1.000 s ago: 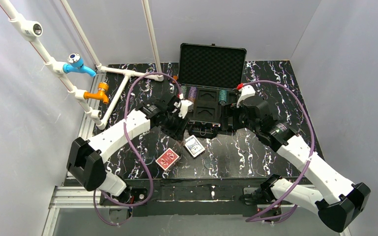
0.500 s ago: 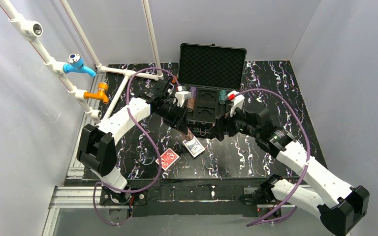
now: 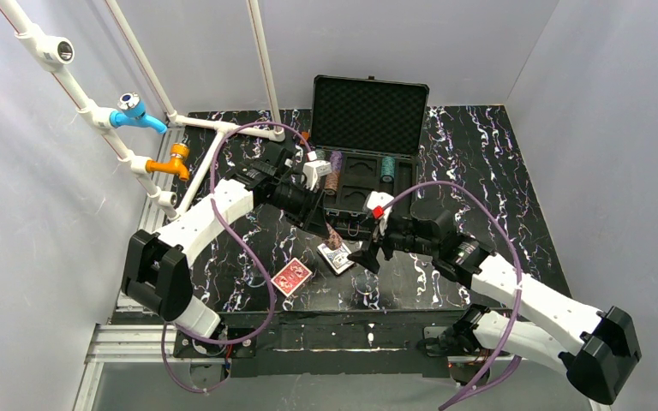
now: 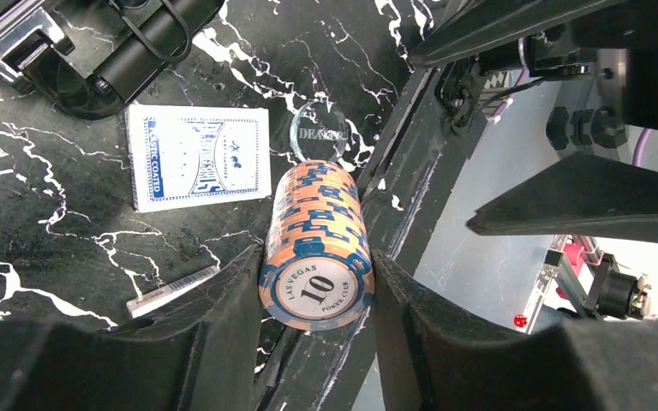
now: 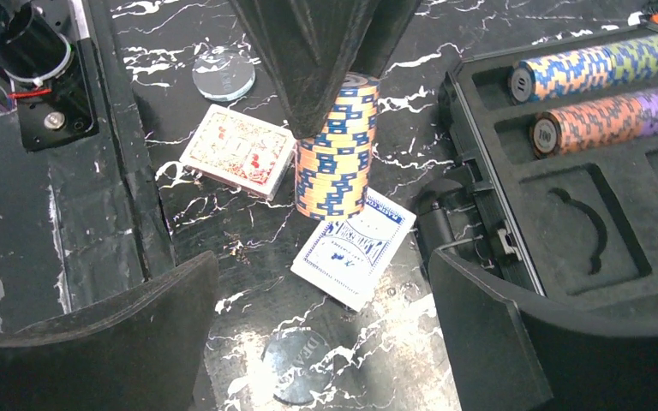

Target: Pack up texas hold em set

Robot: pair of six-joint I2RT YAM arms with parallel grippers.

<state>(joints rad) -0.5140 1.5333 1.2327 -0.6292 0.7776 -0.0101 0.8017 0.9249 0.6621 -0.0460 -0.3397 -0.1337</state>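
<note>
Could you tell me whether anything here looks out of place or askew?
Nothing is spilled or damaged. The blue-backed deck and red-backed deck lie loose and skewed on the table, outside the open case, while the left gripper holds a tidy chip stack.

A black hard rectangular case (image 3: 368, 111), foam-lined black, sits on a black tabletop (image 3: 480, 154) veined white. Inside the case: chip rows (image 5: 600, 60) striped orange, blue, yellow-green, purple. Beside the case: orange-and-blue striped chip stack (image 4: 317, 240), blue-backed card deck (image 4: 199, 156), seemingly red-patterned card deck (image 5: 238, 152).
</note>
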